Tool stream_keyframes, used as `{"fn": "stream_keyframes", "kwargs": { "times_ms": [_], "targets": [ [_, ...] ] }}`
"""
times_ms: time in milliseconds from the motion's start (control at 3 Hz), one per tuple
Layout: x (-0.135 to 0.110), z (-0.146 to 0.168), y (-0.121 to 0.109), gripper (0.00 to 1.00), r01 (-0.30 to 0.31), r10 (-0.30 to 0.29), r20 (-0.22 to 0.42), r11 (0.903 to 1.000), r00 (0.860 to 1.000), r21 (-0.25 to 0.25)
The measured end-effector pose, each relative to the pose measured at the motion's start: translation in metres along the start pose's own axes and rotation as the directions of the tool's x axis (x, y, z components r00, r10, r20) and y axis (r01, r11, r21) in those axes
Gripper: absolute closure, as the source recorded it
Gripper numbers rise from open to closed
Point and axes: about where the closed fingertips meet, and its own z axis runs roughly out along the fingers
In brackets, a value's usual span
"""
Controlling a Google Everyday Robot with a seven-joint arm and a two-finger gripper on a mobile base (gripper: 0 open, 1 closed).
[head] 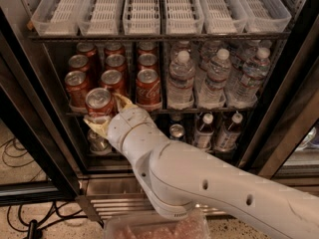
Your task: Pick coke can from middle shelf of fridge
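Your gripper (105, 112) is at the front left of the middle shelf (209, 110), pinching the coke can (98, 99) between its fingers (122, 101), one on the can's right and one low on its left. The can stands upright, silver top up, at the shelf's front edge, just ahead of the other red cans (148, 86). The way out of the fridge (22, 98) looks to be straight back toward you. Draw it out level, clear of the neighbouring can.
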Motion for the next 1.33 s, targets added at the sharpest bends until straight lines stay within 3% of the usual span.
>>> {"fn": "stream_keyframes", "kwargs": {
  "times_ms": [333, 667, 1000, 1333],
  "targets": [
    [0.002, -0.001, -0.002, 1.0, -0.013, 0.013, 0.006, 0.9999, 1.0, -0.008],
    [0.015, -0.009, -0.023, 1.0, -0.082, 0.082, 0.003, 0.9963, 0.997, -0.027],
    [0.025, -0.016, -0.037, 1.0, -0.126, 0.126, -0.008, 0.9883, 0.992, -0.086],
    [0.031, -0.017, -0.035, 1.0, -0.123, 0.12, -0.029, 0.9777, 0.992, -0.17]
  ]
}}
